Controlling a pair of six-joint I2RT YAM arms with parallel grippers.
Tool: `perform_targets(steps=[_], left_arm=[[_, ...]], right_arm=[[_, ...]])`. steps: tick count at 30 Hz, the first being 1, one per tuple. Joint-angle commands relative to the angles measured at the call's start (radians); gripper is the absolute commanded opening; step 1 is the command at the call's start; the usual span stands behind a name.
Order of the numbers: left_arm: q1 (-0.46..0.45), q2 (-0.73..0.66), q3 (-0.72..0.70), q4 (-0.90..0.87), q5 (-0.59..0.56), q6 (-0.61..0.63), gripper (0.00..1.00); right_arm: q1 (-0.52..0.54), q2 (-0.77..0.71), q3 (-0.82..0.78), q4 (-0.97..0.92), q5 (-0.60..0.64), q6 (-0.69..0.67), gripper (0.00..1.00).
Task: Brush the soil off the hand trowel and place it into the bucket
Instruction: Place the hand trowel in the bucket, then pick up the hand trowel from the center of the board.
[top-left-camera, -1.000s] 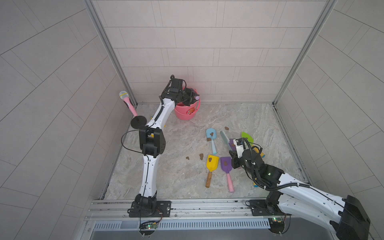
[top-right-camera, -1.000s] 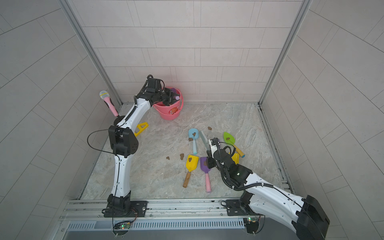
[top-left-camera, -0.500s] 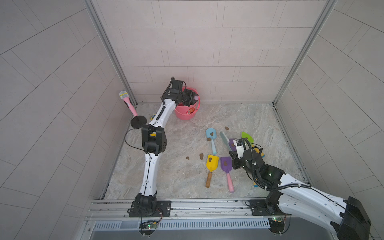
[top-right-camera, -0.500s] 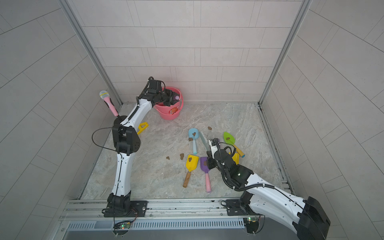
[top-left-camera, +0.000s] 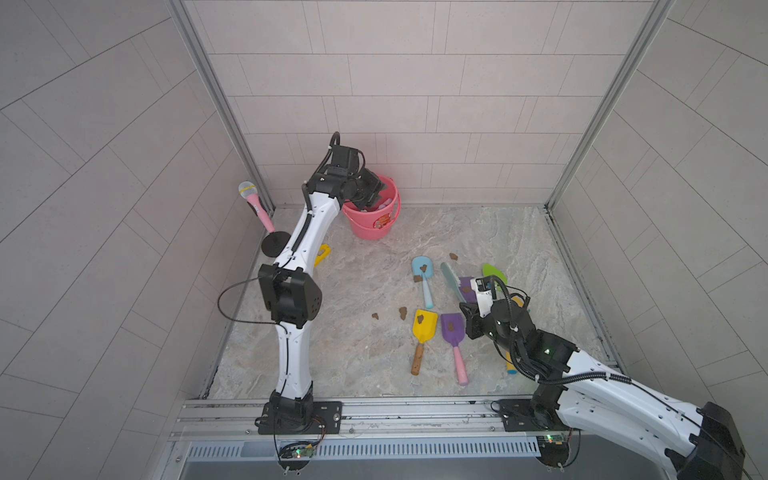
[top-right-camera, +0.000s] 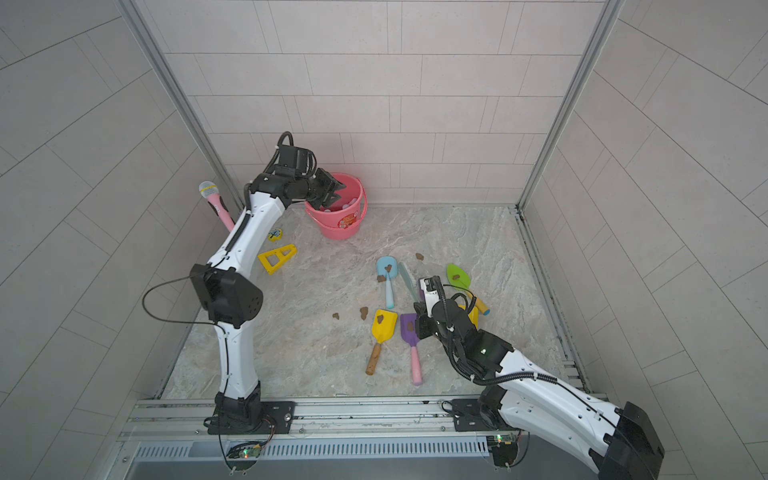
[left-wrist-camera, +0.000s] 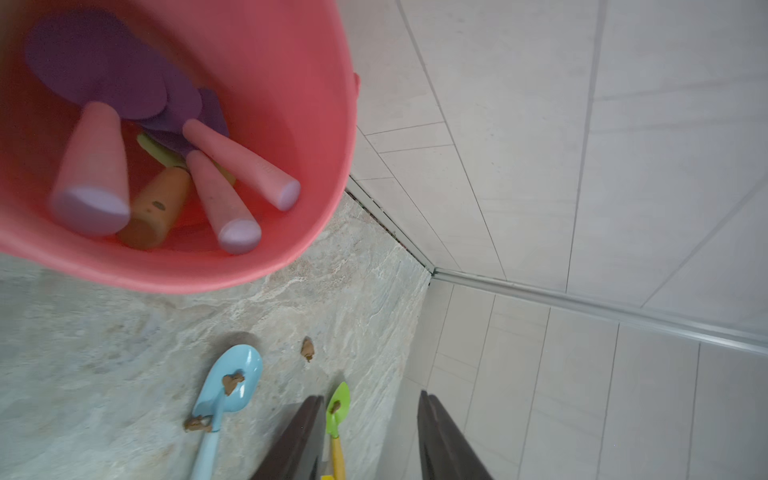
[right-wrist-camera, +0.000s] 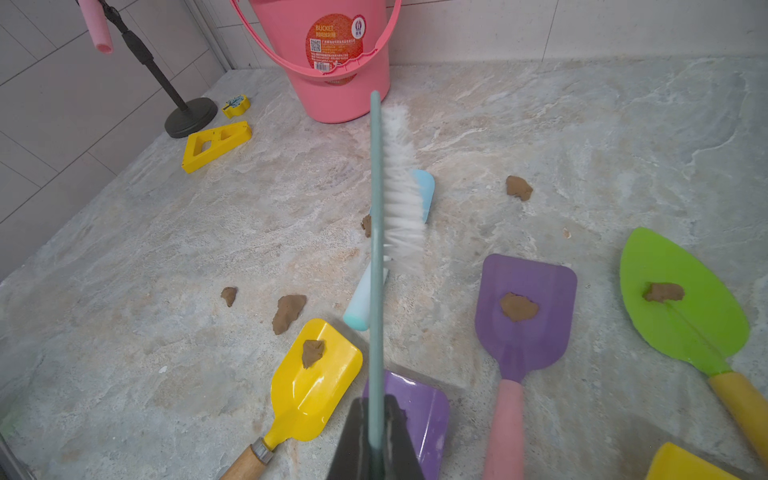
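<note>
1. Coral-pink plastic first: the bucket (top-left-camera: 365, 228) stands upright in the far corner on the left arm's side. The left gripper (left-wrist-camera: 370, 397) hangs right over its rim, jaws apart, nothing between them.
2. From the left wrist we count three pink-handled trowels (left-wrist-camera: 220, 199) with purple blades plus a brown-handled trowel (left-wrist-camera: 156, 212) leaning inside, handles up.
3. The right gripper (right-wrist-camera: 376, 419) sits low over the floor (right-wrist-camera: 124, 249), well apart from the bucket. Its jaws are clamped tight on the brush (right-wrist-camera: 401, 195), a thin teal stick with white bristles.
4. In both top views the brush runs out from those jaws between the light blue trowel (top-left-camera: 422, 270) and a purple trowel (right-wrist-camera: 525, 332). That purple blade carries a lump of soil (right-wrist-camera: 518, 307) and lies just beside the bristles.
5. A second purple trowel (top-left-camera: 452, 332) lies right under the right jaws, the yellow trowel (top-left-camera: 424, 330) next to it, the green trowel (top-left-camera: 494, 272) further out. Blue, yellow and green each have a lump on the blade; more lumps sit loose on the floor.
6. The floor is grey-beige marbled stone, boxed in by pale tiled walls (top-left-camera: 415, 104) on three sides, with a metal rail (top-left-camera: 415, 411) along the near edge.
7. A pink microphone (top-left-camera: 253, 203) on a black stand (top-left-camera: 274, 245) and a yellow triangle frame (right-wrist-camera: 192, 157) sit on the left arm's side.
</note>
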Motion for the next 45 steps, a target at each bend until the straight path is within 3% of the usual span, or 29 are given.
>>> perform_targets(steps=[1,5,10,19,28,38,45], left_arm=[[-0.099,-0.164,-0.139,-0.085,-0.193,0.264,0.39],[-0.246,-0.276,-0.288,-0.114,-0.403,0.367,0.37],[-0.433,-0.313,-0.47,-0.058,-0.547,0.343,0.37],[-0.628,-0.133,-0.633,0.1,-0.57,0.232,0.37],[-0.656,0.031,-0.646,0.121,-0.609,0.197,0.38],[-0.65,0.104,-0.619,0.11,-0.693,0.162,0.44],[-0.642,0.151,-0.636,0.153,-0.639,0.163,0.44]], right_arm=[[-0.003,-0.033,0.029,-0.046,-0.013,0.031,0.0],[-0.002,-0.068,0.036,-0.095,-0.031,0.051,0.0],[0.0,-0.131,0.029,-0.17,-0.025,0.089,0.0],[-0.001,-0.299,0.023,-0.285,0.031,0.158,0.0],[0.0,-0.457,-0.028,-0.335,0.041,0.18,0.0],[0.0,-0.451,-0.027,-0.328,0.031,0.175,0.0],[0.0,-0.437,-0.028,-0.323,0.03,0.177,0.0]])
